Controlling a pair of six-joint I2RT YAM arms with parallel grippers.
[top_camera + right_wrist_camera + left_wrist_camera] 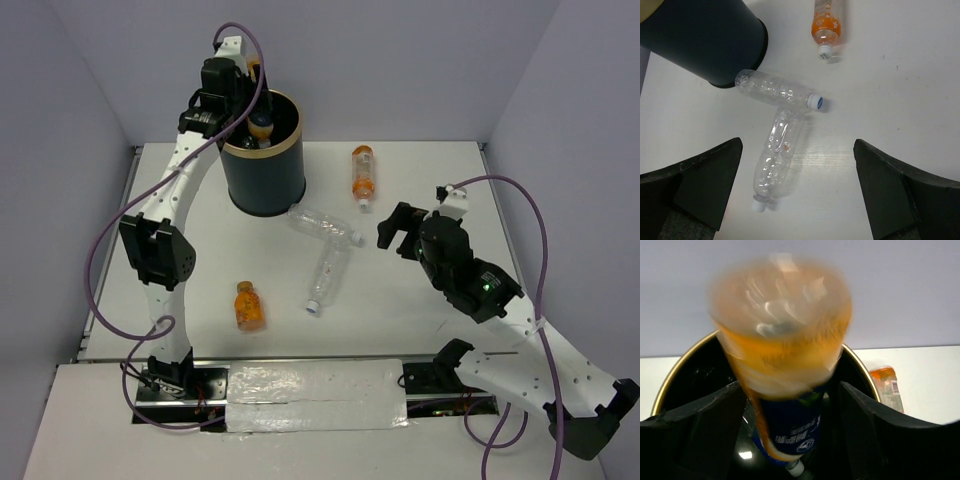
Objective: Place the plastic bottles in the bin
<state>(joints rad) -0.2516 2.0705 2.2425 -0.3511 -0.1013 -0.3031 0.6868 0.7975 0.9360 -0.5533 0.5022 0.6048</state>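
The dark bin (262, 170) with a gold rim (670, 377) stands at the back left. My left gripper (250, 100) hangs over its mouth, open (790, 405). A blue-labelled orange bottle (785, 365) is cap-down and blurred between the spread fingers, with a gap on each side, its lower end inside the bin. My right gripper (400, 228) is open and empty (797, 170) above the table. Below it lie two clear bottles (772, 91) (775, 155), touching end to side. An orange bottle (362, 172) lies at the back. A short orange bottle (249, 306) lies near the front left.
The clear bottles (325, 226) (328, 275) lie just right of the bin's foot; one nearly touches it. White enclosure walls stand at the left, back and right. A silver taped strip (315, 392) runs along the near edge between the arm bases.
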